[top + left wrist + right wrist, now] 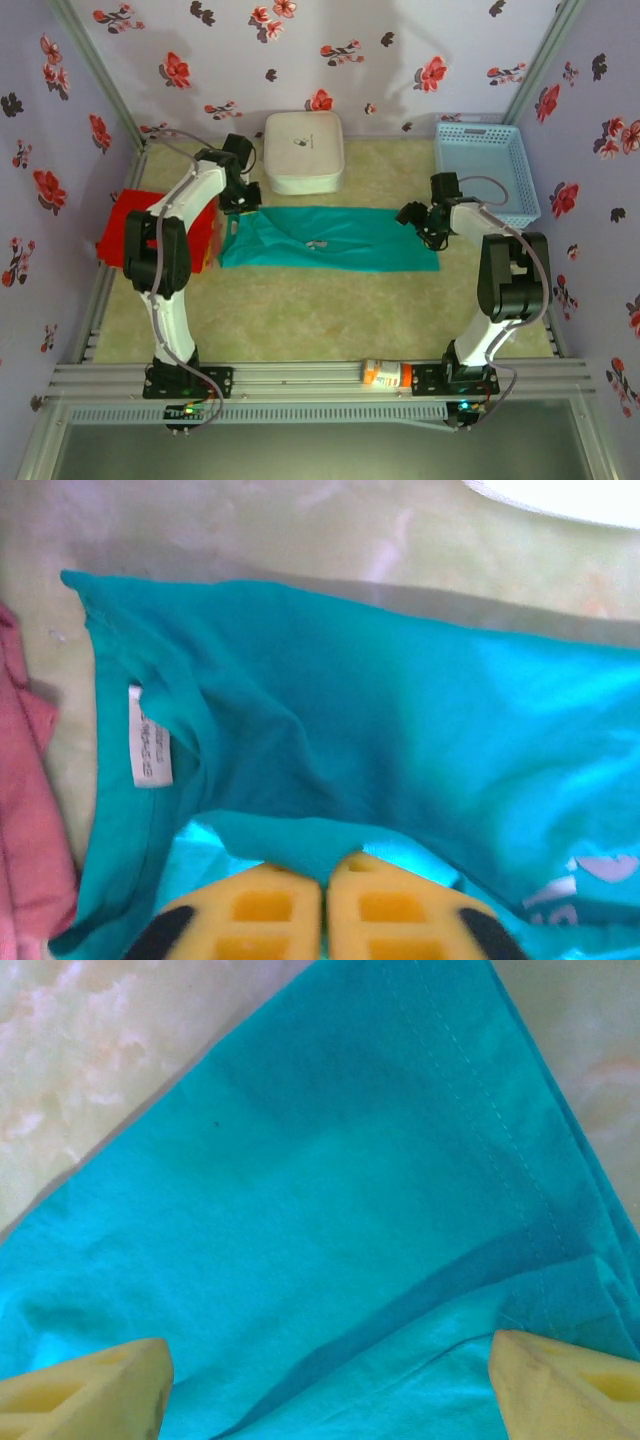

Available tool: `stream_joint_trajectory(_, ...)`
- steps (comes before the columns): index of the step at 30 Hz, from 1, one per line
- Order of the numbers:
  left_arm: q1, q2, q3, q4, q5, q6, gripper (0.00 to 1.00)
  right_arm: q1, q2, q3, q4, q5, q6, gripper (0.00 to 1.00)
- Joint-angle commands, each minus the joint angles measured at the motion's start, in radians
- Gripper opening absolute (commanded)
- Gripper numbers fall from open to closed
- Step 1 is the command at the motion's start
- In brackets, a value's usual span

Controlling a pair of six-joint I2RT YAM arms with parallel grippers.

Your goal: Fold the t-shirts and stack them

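Teal t-shirt (330,240): lies as a long narrow band across the middle of the bench (300,310), collar end left, hem end right.
Red t-shirt (120,235): lies flat in a neat rectangle at the left edge of the bench, partly under the left arm, just beside the teal collar; already folded.
Left gripper (325,920): is moving above the collar end, near the white neck label (150,735). Its fingers (260,915) are almost together with only a thin slit between them; I cannot tell whether a fold of cloth is caught there.
Right gripper (325,1380): hovers over the hem corner (500,1110) with its fingers (90,1385) spread wide on either side, holding nothing.
Step in hand: probably the crosswise fold of the teal band (the lengthwise fold looks done).
Doing it well: pinch both layers at matching corners of one end, lift only a little, carry that end over flat and level, and set it edge on edge.
Risk: catching one layer only would likely pull the band open; dragging could bunch the soft cloth toward the red t-shirt.
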Motion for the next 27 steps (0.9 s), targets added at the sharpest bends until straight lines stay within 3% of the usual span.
stream_joint_trajectory(1, 0.029, 0.054, 0.069, 0.017, -0.008, 0.023, 0.32, -0.001, -0.047, -0.029, -0.007, 0.010, -0.029, 0.83)
stream_joint_trajectory(5, 0.030, 0.027, 0.049, 0.034, 0.038, 0.002, 0.46, 0.001, -0.080, -0.042, -0.024, 0.002, -0.040, 0.83)
stream_joint_trajectory(11, 0.015, -0.185, -0.226, 0.180, 0.195, -0.112, 0.56, 0.008, -0.157, -0.077, -0.037, 0.006, -0.032, 0.83)
stream_joint_trajectory(19, -0.039, -0.353, -0.545, 0.437, 0.275, -0.313, 0.58, 0.025, -0.201, -0.114, -0.031, -0.001, -0.008, 0.83)
stream_joint_trajectory(27, -0.041, -0.303, -0.641, 0.594, 0.274, -0.402, 0.56, 0.027, -0.217, -0.132, -0.034, 0.004, -0.010, 0.83)
